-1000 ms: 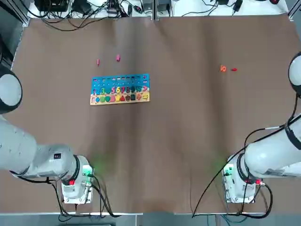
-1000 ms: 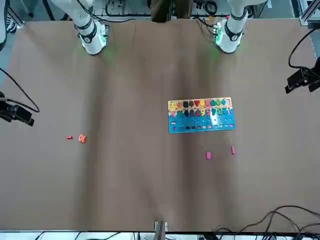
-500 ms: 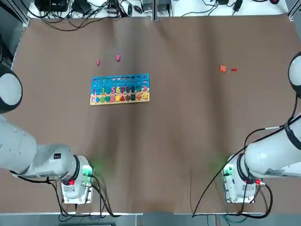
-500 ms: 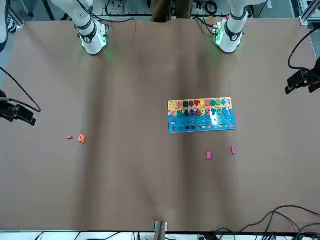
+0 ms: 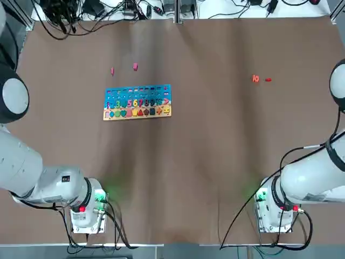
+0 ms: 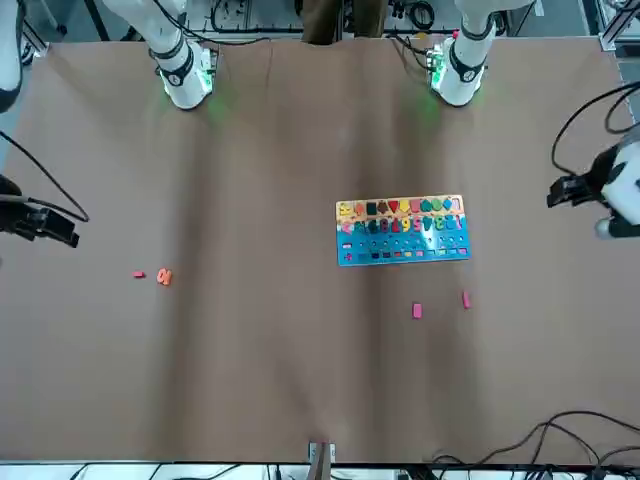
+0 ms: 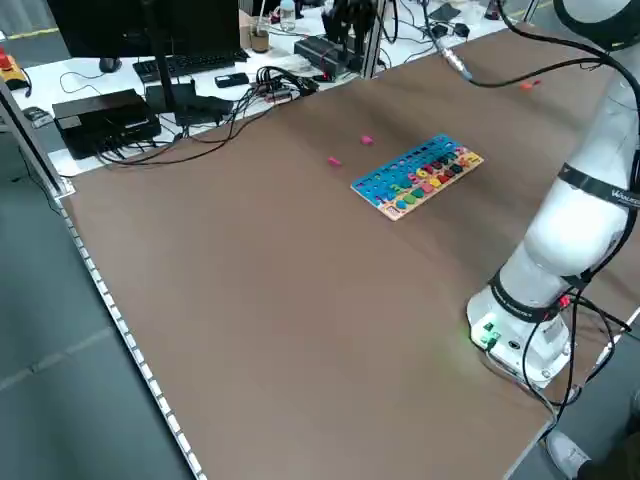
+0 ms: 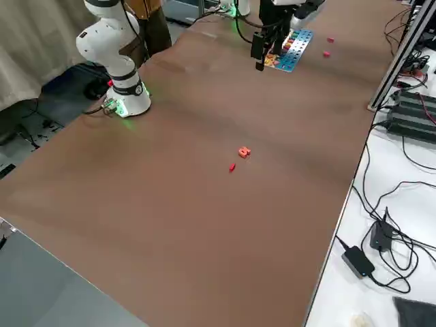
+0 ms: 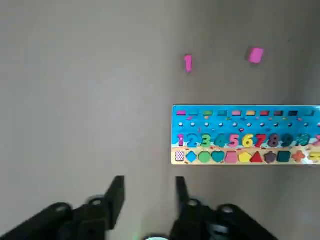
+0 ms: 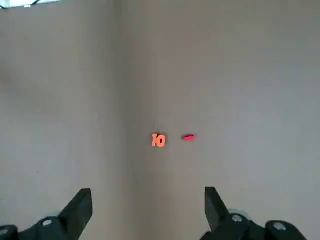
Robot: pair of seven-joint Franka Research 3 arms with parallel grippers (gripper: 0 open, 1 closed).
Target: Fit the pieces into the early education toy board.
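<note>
L tool [image 9: 149,178] & R tool [image 10: 150,189], both released, hover at opp. tbl [image 5: 188,172] sides.

robotics lab | two robot arms [image 5: 64,186] | monitor [image 7: 150,25] | cables [image 5: 108,16]

a blue upper part and a tan lower strip are shown on the toy board [image 9: 245,131], with rows of multicoloured numbers and shapes set across it. a pink-and-white check is carried by the square shape [image 9: 179,156]. magenta is seen on the narrow piece [image 9: 188,63] and the wider block [image 9: 256,55], orange on the number 10 [image 10: 158,140], red on the small bar [image 10: 189,138]. the tabletop [image 5: 205,162] is coloured plain brown.
</note>
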